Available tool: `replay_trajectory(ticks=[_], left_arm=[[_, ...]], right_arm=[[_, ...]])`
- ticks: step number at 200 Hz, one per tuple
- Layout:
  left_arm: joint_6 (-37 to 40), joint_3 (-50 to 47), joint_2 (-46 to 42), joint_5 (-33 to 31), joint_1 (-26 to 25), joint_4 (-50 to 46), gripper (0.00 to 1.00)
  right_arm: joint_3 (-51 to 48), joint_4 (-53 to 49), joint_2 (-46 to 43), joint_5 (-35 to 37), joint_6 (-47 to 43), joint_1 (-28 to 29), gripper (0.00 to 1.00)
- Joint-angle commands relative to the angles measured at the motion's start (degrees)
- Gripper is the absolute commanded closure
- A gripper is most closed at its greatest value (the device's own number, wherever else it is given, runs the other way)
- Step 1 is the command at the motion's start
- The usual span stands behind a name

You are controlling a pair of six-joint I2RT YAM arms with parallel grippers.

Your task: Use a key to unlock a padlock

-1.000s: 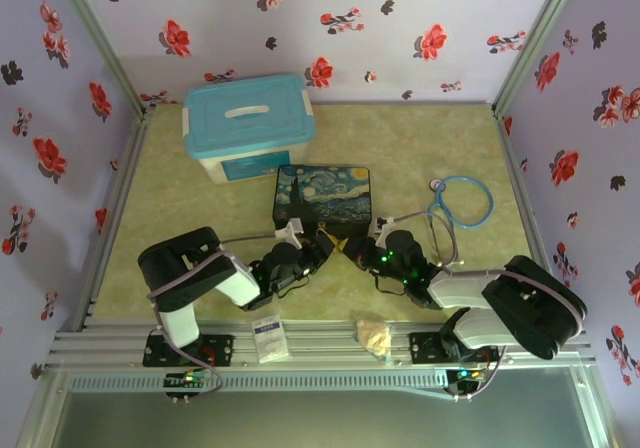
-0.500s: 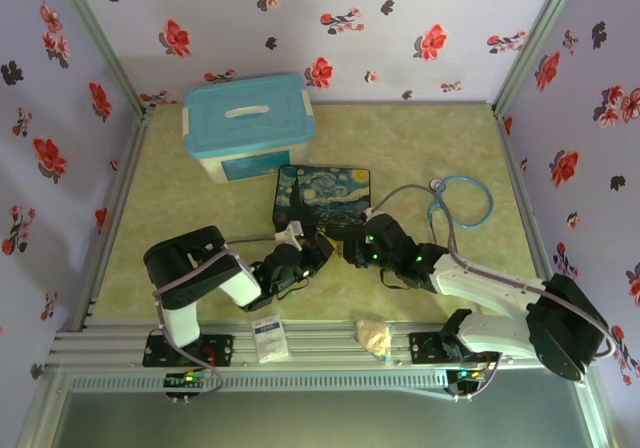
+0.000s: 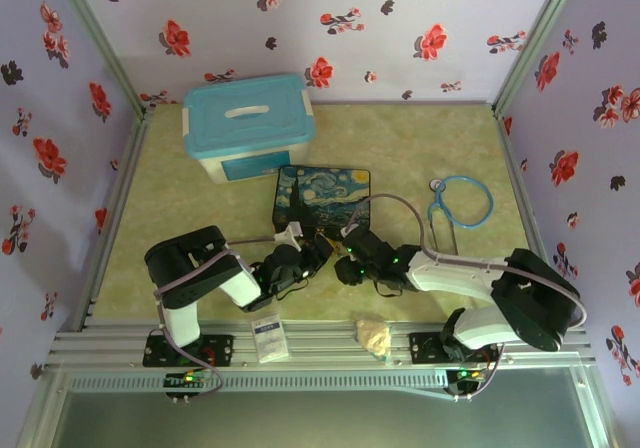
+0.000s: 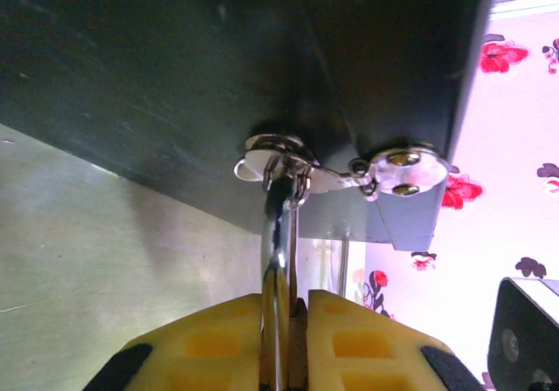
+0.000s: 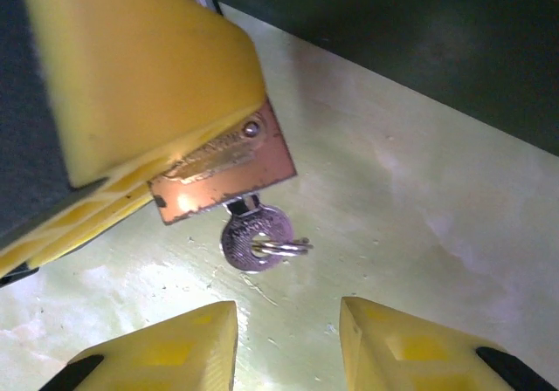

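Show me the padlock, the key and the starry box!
padlock [image 5: 229, 168], right wrist view, on its brass body.
key [image 5: 243, 232], right wrist view, on its round head.
starry box [image 3: 323, 196], top view, on its painted lid.

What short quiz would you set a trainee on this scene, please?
1. True or false: the key is inserted in the bottom of the padlock.
2. What is the left gripper clamped on? A. the padlock B. the stethoscope C. the blue-lidded box
3. Fill in: the right gripper has its jaws ____, with nothing between them.
Key: 1 true; 2 A; 3 open.
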Motion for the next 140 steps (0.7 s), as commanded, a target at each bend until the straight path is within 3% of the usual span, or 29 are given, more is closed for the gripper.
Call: replay_trajectory(ticks=[1, 18, 53, 93, 109, 140], left_arm=[[-0.6, -0.2, 0.1, 0.5, 0.3, 3.4, 1.00], [-0.8, 0.1, 0.0, 0.9, 0.3, 3.4, 1.00], [-0.9, 0.2, -0.4, 1.5, 0.3, 3.4, 1.00], [-1.4, -0.1, -0.5, 1.6, 0.3, 3.5, 1.00], [-1.3, -0.2, -0.7, 1.7, 0.3, 3.5, 1.00], [-0.7, -0.7, -1.3, 1.7, 0.3, 3.6, 1.00]], right_arm=[[2.8, 2.2, 0.8, 2.6, -3.4, 0.7, 0.64], [3.9, 2.1, 1.3, 4.7, -4.7, 1.4, 0.66], [6.5, 1.9, 4.3, 5.5, -8.3, 1.9, 0.79], [6.0, 3.7, 5.1, 6.2, -9.6, 2.3, 0.83], [3.9, 7.3, 4.5, 4.3, -8.6, 2.0, 0.90], [0.1, 14.6, 2.7, -4.7, -5.3, -0.8, 0.88]])
